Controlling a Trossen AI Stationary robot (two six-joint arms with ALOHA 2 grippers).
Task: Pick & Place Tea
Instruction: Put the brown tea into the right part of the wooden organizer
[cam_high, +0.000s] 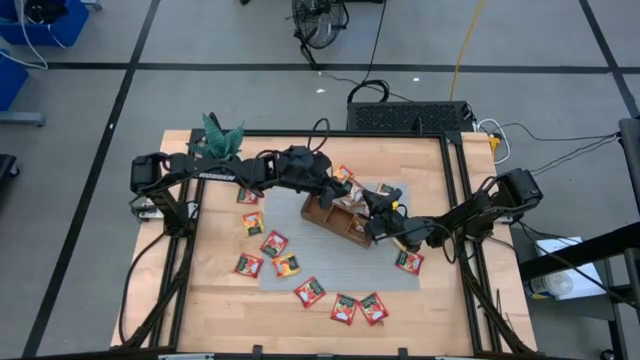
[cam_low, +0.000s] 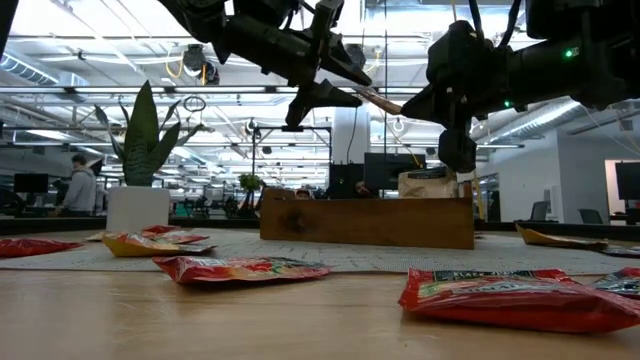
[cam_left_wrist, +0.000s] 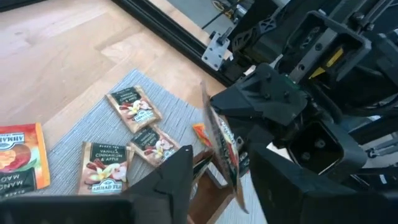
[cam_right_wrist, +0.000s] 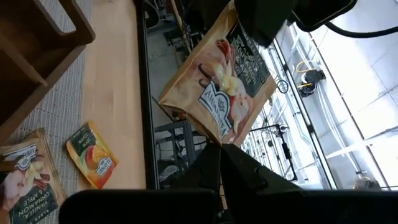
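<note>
A pale brown tea sachet (cam_right_wrist: 217, 87) hangs in the air above the brown wooden tray (cam_high: 325, 215). My right gripper (cam_right_wrist: 221, 152) is shut on it. My left gripper (cam_left_wrist: 224, 165) is open, with one finger on each side of the same sachet (cam_left_wrist: 222, 149), which shows edge-on; I see a gap on both sides. In the low view the sachet (cam_low: 375, 98) is a thin slanting line between my left gripper (cam_low: 335, 85) and my right gripper (cam_low: 425, 100). Several red sachets (cam_high: 275, 243) lie flat on the grey mat. My right gripper pinches the sachet's edge (cam_right_wrist: 214, 135) between its two shut fingers, only at one end of the sachet. The fingers come at it about level, from the table's right. The sachet sticks out past the fingertips toward my left gripper, lifted clear of the tray.
Pale sachets (cam_left_wrist: 130, 109) and an orange one (cam_right_wrist: 93, 155) lie on the mat beside the tray. More red sachets (cam_high: 345, 308) lie toward the near edge. A potted plant (cam_high: 222, 135) stands at the far left corner. A black frame (cam_high: 455, 200) runs along the table's edges.
</note>
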